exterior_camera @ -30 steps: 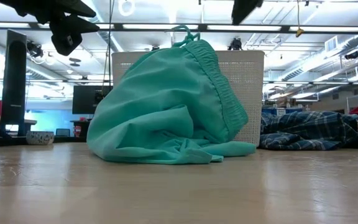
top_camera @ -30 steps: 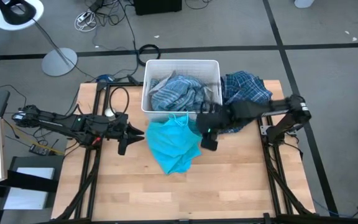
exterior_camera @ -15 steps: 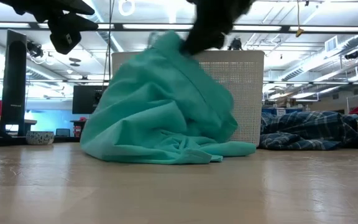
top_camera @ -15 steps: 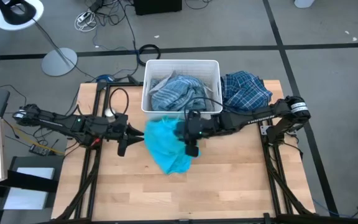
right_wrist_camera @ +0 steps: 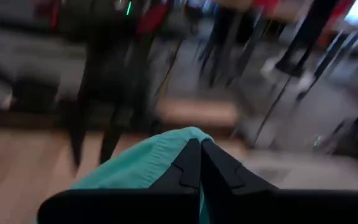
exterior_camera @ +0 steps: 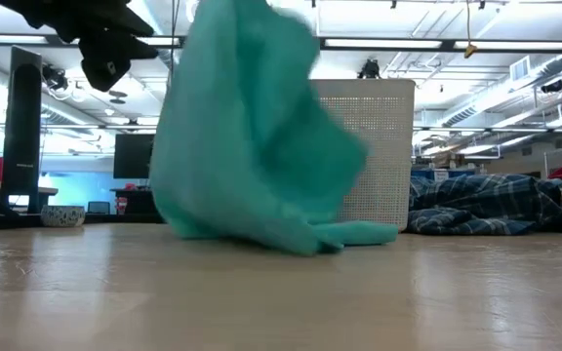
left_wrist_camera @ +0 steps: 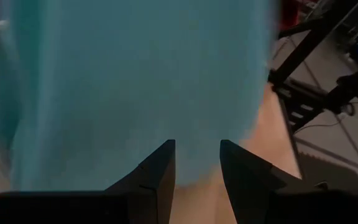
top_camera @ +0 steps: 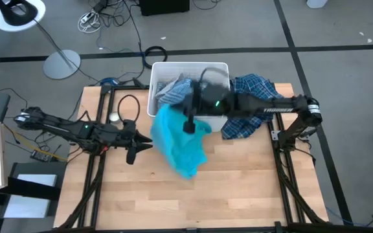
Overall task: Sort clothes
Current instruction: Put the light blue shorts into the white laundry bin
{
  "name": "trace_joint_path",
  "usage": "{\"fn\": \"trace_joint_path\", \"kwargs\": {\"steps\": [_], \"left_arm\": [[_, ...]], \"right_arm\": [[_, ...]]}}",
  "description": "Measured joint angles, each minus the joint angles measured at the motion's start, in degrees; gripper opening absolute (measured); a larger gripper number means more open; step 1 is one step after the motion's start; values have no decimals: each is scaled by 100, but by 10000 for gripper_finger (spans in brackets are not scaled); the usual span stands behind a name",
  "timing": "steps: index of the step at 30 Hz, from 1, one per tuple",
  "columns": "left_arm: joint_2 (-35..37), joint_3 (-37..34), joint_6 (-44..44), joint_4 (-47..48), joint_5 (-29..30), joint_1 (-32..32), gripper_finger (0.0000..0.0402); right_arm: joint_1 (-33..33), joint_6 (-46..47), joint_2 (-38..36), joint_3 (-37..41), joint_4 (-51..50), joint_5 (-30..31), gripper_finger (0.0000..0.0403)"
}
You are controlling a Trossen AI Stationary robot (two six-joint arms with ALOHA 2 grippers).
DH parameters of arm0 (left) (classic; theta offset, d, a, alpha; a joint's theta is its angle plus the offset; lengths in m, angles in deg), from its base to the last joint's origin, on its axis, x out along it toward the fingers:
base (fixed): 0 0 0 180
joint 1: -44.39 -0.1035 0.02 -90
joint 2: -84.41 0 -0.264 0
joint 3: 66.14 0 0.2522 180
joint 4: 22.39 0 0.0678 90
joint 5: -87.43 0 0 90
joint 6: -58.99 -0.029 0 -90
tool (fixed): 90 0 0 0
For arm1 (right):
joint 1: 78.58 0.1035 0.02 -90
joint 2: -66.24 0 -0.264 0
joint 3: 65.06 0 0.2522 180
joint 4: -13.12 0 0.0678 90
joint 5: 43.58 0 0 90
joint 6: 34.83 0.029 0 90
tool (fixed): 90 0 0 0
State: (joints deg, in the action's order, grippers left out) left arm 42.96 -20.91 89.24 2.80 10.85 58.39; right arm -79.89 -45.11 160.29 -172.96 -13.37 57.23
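A bright turquoise garment (top_camera: 183, 145) is drawn up in front of the white bin (top_camera: 173, 65), with my right gripper (top_camera: 188, 124) shut on its top. In the low view the garment (exterior_camera: 247, 127) stands tall. A blue-grey striped shirt (top_camera: 173, 90) lies in the bin. A navy-white plaid shirt (top_camera: 254, 90) lies on the table to the bin's right. My left gripper (top_camera: 141, 145) hovers open just left of the turquoise garment, fingers (left_wrist_camera: 160, 168) pointing at it without touching. My right gripper pinches the turquoise garment's top part (right_wrist_camera: 160, 158) between its two shut fingers. The arm reaches in from the table's right. The cloth hangs slack below the fingers, and its lower end (exterior_camera: 340, 234) still lies on the table.
The bin's perforated wall (exterior_camera: 383, 146) stands right behind the hanging garment. The plaid shirt (exterior_camera: 476, 205) covers the far right of the table. Bare wood (top_camera: 238, 188) lies toward the near edge.
My right gripper has gone toward the table's left over the turquoise garment, shut on its top and risen toward the bin. The garment has been pulled up from a heap into a tall hanging shape, with its lower end staying on the table.
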Motion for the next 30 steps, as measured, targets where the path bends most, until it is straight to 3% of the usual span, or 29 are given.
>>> {"fn": "trace_joint_path", "kwargs": {"steps": [9, 14, 17, 23, 26, 30], "left_arm": [[-512, 1, -16, -99, 535, 4, 131], [-771, 1, -130, -145, 856, 8, 131], [-911, 1, -142, -170, 1274, 7, 131], [-1034, -1, -166, -218, 1824, 7, 131], [-1032, -1, -317, -425, 1962, 5, 131], [-1029, 1, -464, -721, 1902, 7, 131]], "right_arm": [[-1049, -619, -8, -1956, 584, 9, 1], [-1612, -648, -14, -2475, 1051, -8, 1], [-1775, -648, -23, -2496, 763, -11, 0], [-1868, -186, 213, -2221, -1619, 306, 0], [-1872, 172, 414, -1639, -2192, -70, 0], [-1868, 524, 789, -661, -1814, -818, 0]]}}
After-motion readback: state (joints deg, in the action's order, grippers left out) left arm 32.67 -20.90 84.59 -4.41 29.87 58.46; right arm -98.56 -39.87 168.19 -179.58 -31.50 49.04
